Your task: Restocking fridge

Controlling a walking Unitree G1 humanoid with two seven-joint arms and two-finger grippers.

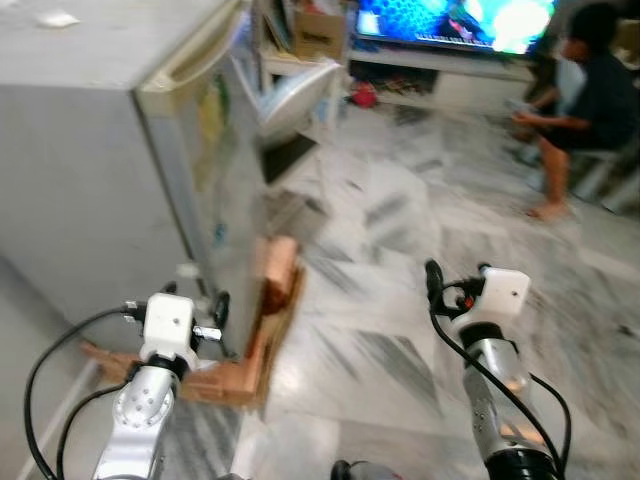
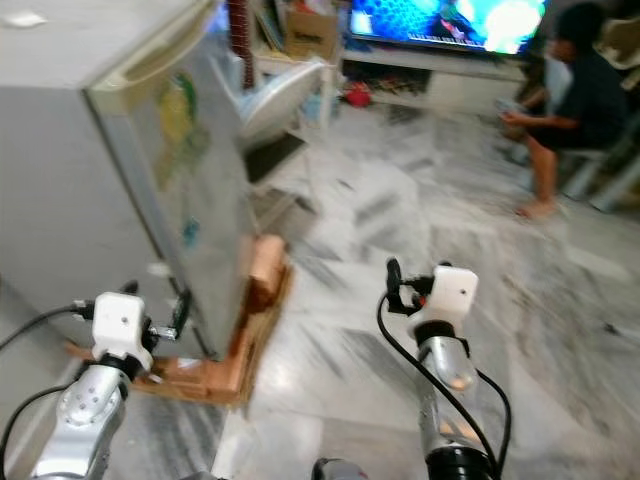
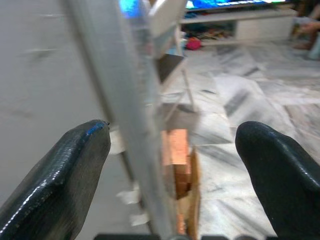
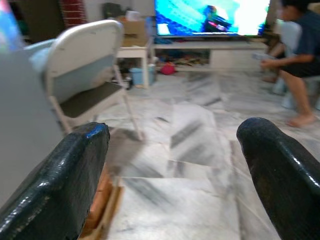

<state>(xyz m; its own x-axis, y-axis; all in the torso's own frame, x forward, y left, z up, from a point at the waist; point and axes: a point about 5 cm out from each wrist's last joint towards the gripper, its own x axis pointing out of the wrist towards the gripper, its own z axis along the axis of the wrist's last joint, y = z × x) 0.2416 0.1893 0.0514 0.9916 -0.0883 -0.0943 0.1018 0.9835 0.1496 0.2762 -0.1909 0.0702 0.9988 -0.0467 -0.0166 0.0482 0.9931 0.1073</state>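
The tall grey metal fridge is closed; its vertical door edge is straddled by the spread left gripper, while the right gripper is held open farther away.

Both pincers raised — fingers apart

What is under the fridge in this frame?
The fridge stands on a low wooden platform whose front corner and edge show. How far it runs beneath is hidden by the fridge body.
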